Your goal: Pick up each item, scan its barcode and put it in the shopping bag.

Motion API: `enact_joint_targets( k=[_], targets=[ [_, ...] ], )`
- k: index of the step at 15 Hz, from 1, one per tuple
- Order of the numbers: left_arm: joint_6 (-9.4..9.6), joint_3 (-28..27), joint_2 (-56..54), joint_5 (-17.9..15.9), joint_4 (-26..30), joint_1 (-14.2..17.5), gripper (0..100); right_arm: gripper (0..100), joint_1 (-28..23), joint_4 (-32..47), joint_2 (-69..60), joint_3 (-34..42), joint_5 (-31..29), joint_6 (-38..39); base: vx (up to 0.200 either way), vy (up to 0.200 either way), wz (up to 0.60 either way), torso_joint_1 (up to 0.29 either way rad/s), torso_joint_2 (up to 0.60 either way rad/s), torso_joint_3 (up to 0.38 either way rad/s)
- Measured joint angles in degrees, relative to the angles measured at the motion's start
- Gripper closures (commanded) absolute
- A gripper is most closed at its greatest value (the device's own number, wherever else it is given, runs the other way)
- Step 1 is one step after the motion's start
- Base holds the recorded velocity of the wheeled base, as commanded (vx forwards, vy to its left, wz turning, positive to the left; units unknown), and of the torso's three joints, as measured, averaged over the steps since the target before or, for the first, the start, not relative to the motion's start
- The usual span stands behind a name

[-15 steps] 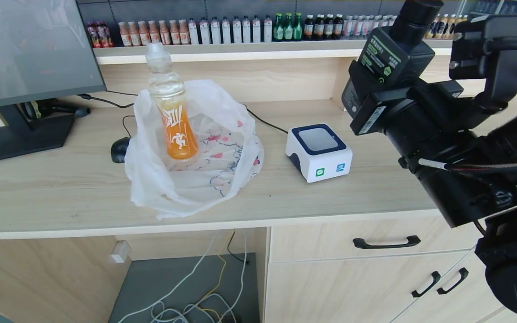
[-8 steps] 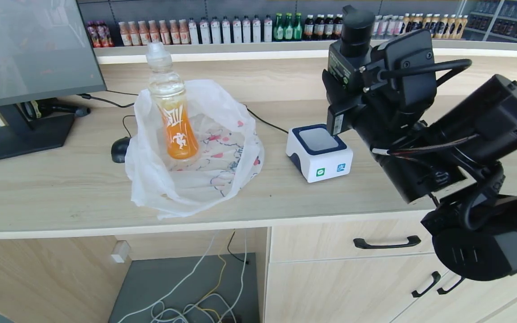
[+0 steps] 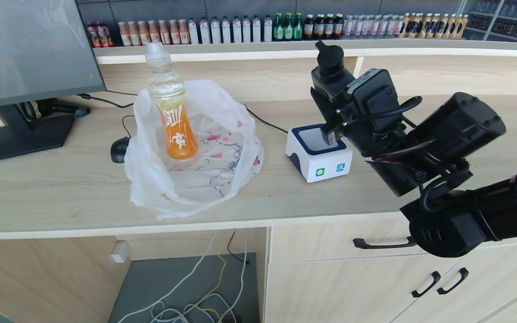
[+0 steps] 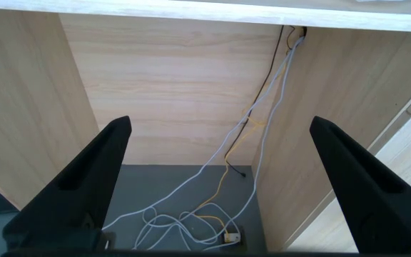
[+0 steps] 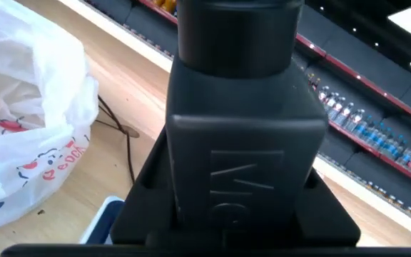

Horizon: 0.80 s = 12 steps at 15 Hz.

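My right gripper (image 3: 340,104) is shut on a black bottle (image 3: 330,67) with a round black cap, held tilted just above the far right edge of the white and blue scanner (image 3: 319,157). In the right wrist view the black bottle (image 5: 237,143) has a square body. The white shopping bag (image 3: 209,175) lies spread open on the counter to the scanner's left. An orange drink bottle (image 3: 173,116) stands upright in it. My left gripper (image 4: 220,125) is open in front of the space under the counter with nothing between its fingers.
A monitor (image 3: 25,49) on its stand and a black mouse (image 3: 118,150) sit at the counter's left. A cable (image 3: 265,123) runs behind the bag to the scanner. Drawers with black handles (image 3: 386,244) are below. Loose wires (image 4: 212,207) hang under the counter.
My right arm has swung left and down with the black bottle, from high at the right to just over the scanner. The bag and the orange bottle have not moved.
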Motion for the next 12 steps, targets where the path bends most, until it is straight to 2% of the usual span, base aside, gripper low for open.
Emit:
enact_joint_targets(
  k=[7, 12],
  targets=[
    [0.00, 0.0, 0.0, 0.0, 0.0, 0.0, 0, 100, -1.7, -1.3, 3.5, -1.3, 9.1, -6.4, 0.000, 0.000, 0.00, 0.000, 0.00, 0.000],
    [0.00, 0.0, 0.0, 0.0, 0.0, 0.0, 0, 100, -2.4, -2.4, 6.1, -1.0, 12.5, -8.9, 0.000, 0.000, 0.00, 0.000, 0.00, 0.000]
  ],
)
